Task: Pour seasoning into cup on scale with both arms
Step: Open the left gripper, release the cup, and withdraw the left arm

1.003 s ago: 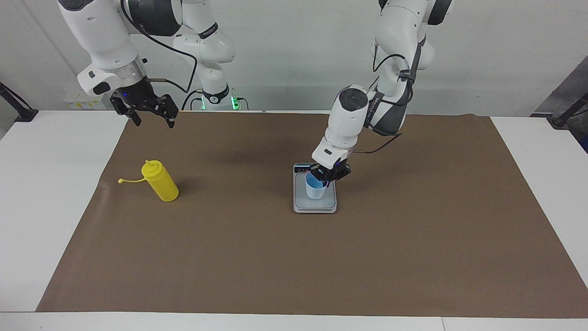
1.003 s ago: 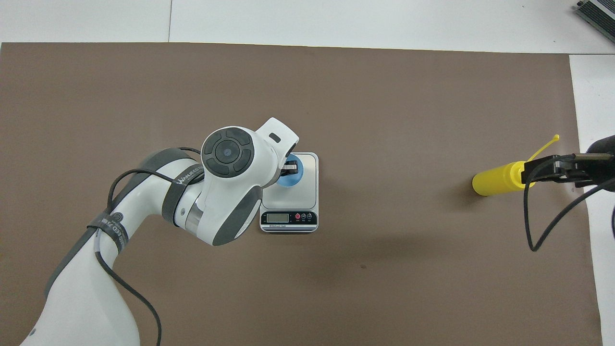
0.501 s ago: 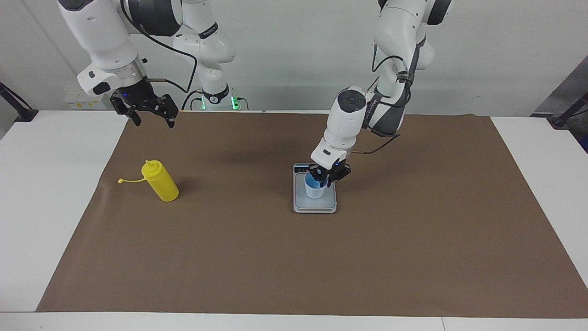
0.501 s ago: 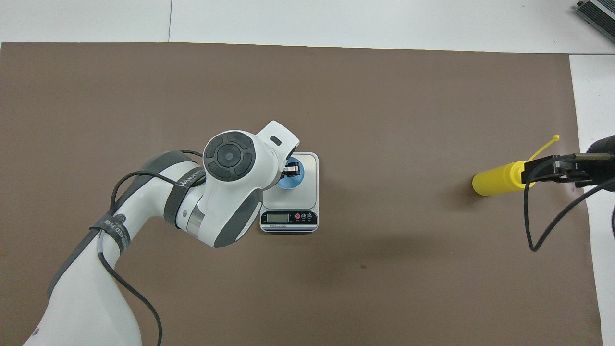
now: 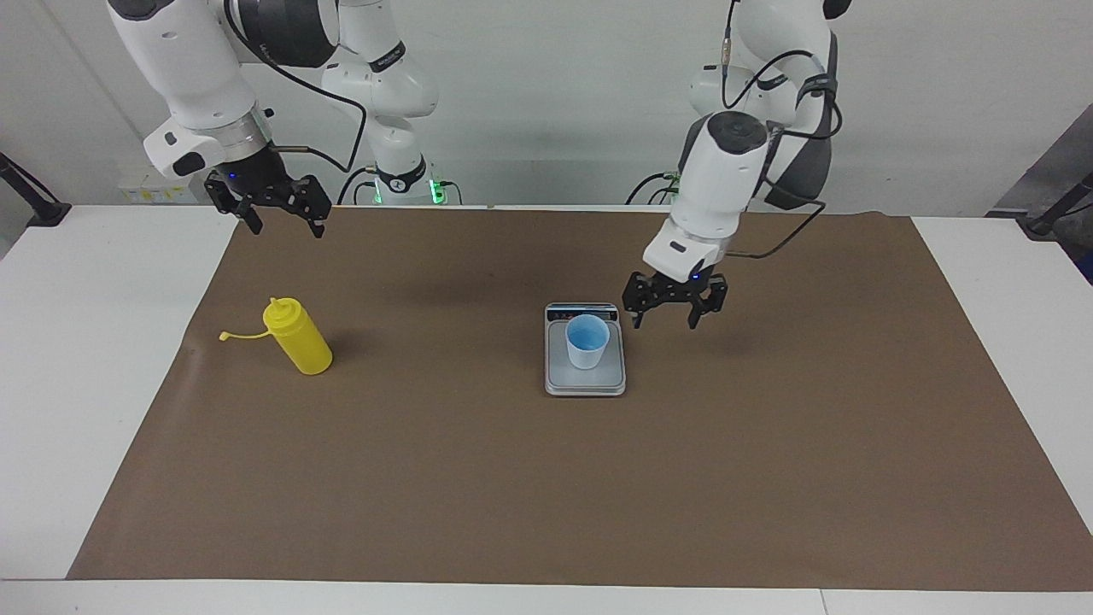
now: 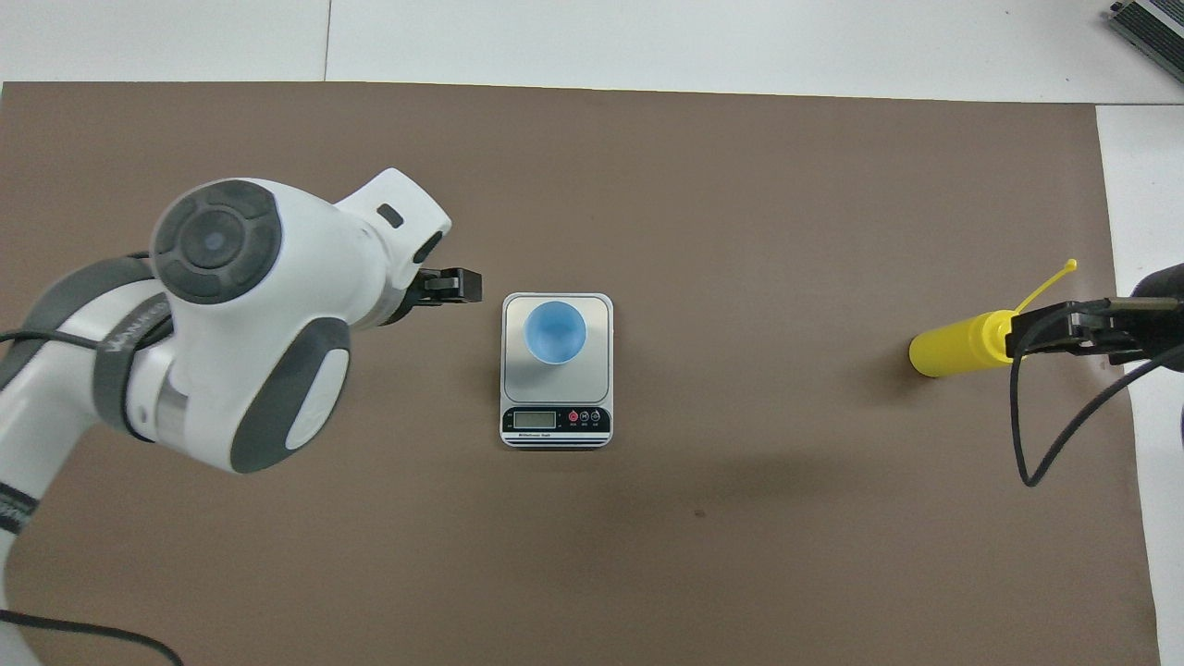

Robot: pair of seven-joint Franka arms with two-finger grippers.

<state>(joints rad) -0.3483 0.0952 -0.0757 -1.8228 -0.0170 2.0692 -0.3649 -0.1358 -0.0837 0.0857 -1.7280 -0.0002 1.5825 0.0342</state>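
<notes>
Seasoning (image 5: 297, 336) stands unpoured at nine o'clock on the counter, right gripper (image 5: 279, 215) open above it; cup (image 5: 587, 341) sits on the scale (image 5: 585, 382) at centre; left gripper (image 5: 675, 312) hangs open, empty, at three o'clock; pouring remains.

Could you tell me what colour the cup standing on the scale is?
Light blue; the cup on the scale shows best in the overhead view.
</notes>
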